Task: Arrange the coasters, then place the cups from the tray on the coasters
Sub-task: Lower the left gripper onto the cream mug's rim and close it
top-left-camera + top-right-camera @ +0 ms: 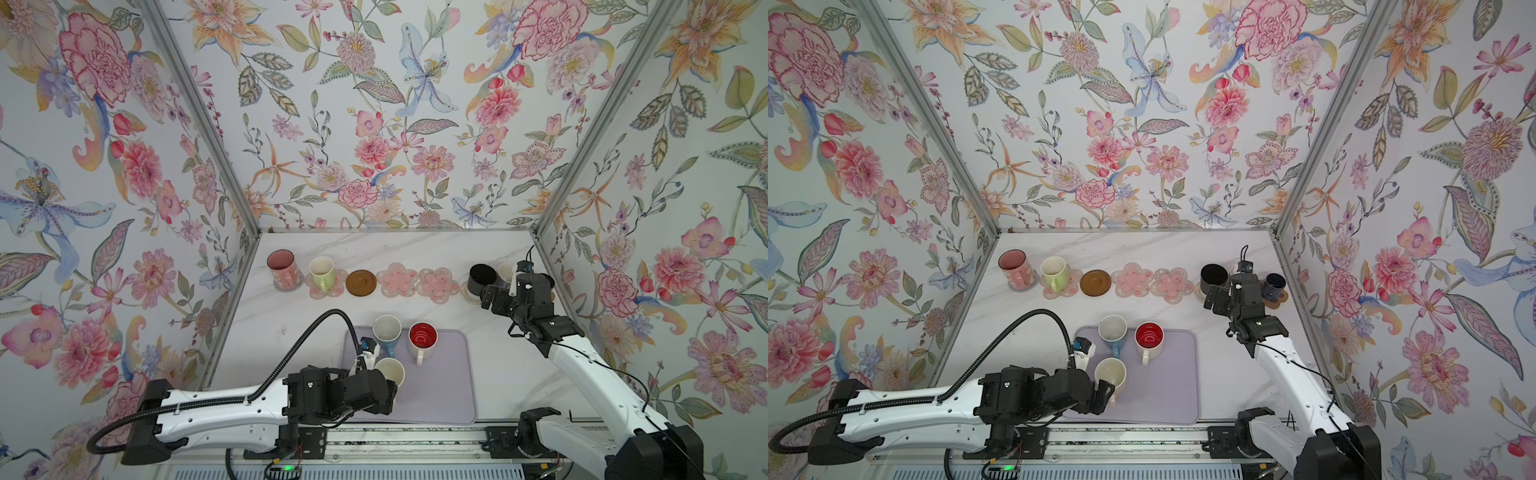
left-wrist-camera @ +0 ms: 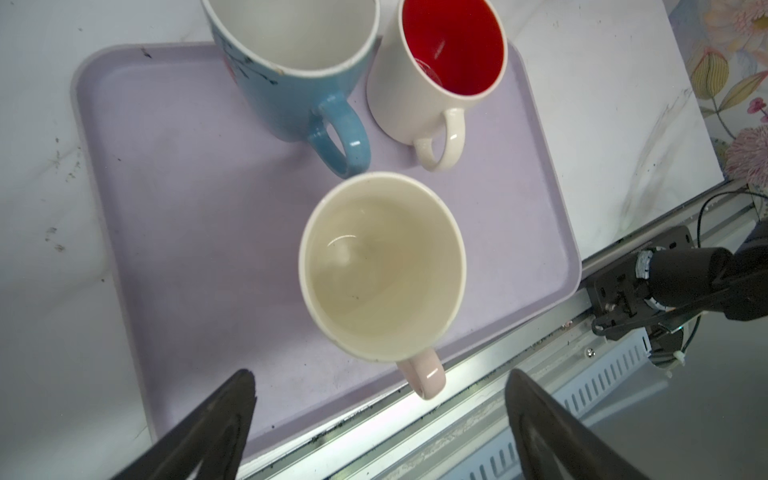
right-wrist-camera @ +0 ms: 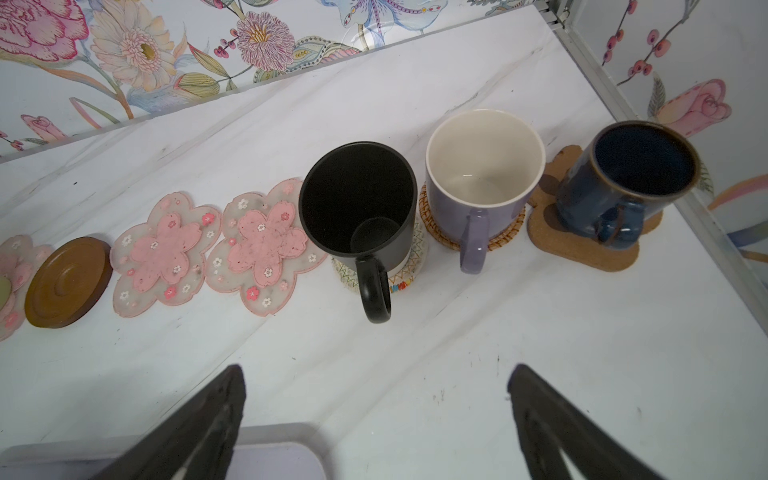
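The cream cup [image 2: 382,266] stood upright on the tray [image 2: 166,187], straight ahead of the left jaws. These were spread wide and empty, and the cup's handle [image 2: 424,374] was turned back toward them. The left arm [image 1: 232,405] was much the nearer. The right jaws, also apart and empty, hung by the black cup [image 3: 357,199] in the far row, well apart from the tray.

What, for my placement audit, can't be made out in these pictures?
- Lavender mug with cream inside: in a top view, the right arm's wrist hides most of it.
- Grey round coaster: in a top view, only a rim shows beneath the tall pink mug.
- Blue mug with white inside: part of its rim is cut off by the left wrist picture's edge.
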Controlling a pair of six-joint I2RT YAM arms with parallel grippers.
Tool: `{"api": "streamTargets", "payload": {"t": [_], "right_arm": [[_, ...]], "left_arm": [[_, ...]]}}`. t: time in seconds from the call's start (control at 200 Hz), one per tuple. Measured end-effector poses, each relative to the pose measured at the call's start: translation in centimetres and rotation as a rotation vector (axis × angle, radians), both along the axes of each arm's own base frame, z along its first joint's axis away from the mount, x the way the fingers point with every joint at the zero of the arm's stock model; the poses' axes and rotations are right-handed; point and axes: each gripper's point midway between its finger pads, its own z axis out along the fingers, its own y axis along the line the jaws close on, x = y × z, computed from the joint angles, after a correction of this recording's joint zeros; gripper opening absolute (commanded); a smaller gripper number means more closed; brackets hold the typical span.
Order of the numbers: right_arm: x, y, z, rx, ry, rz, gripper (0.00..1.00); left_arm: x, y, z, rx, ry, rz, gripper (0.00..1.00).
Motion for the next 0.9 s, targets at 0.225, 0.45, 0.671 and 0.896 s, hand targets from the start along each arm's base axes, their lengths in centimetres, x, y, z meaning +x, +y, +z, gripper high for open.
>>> {"api": "streamTargets", "payload": {"t": [0.225,0.45,0.671,0.896], "right_arm": [[-0.3,-0.1,-0.9,0.005,0.017,-0.006,0.99],[-0.4,-0.1,-1.1,0.004,0.02,-0.007,0.99],[-0.5,-0.1,-0.7,0.006,0.008,-0.007,0.99],[-0.5,-0.1,-0.8,0.006,0.01,-0.007,0.99]], "left_arm": [[-1.0,-0.7,-0.9,0.015,0.024,-0.013,0.97],[-0.9,-1.7,-2.8,0.067,0.034,-0.001,0.97],[-1.0,-1.5,-5.6,0.183,0.047,0.002,0.95],[-1.1,-0.3,-6.9,0.261,0.064,0.023,0.93]]}}
